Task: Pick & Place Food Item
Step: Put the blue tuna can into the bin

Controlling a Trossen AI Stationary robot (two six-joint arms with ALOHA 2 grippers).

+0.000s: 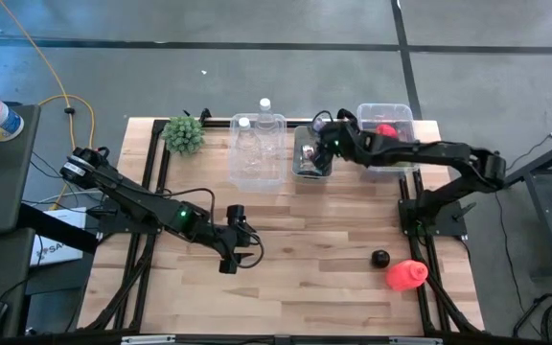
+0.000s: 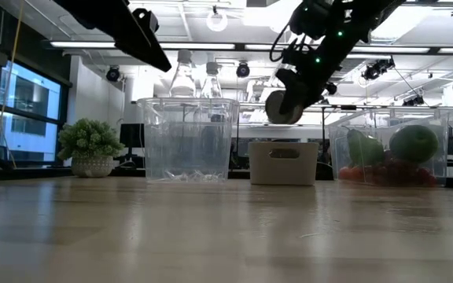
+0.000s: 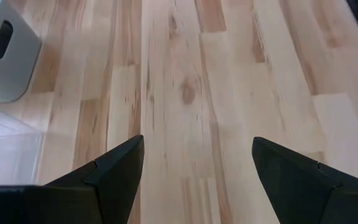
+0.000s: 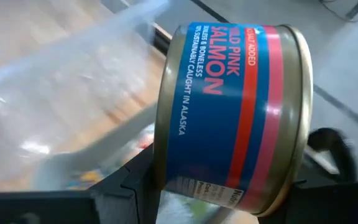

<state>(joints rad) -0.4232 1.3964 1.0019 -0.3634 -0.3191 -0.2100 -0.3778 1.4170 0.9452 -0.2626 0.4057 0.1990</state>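
Bright overhead light, blurred foreground

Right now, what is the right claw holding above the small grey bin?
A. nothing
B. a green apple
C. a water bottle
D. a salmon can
D: the right claw grips a blue salmon can, raised over the grey bin in the low view.

Both robot arms are matte black, built of jointed tubular links with black cables looping along them. A small green light glows on the left arm (image 1: 182,217) and another on the right arm (image 1: 333,144). The left gripper (image 3: 197,177) ends in two dark, wedge-shaped fingers.
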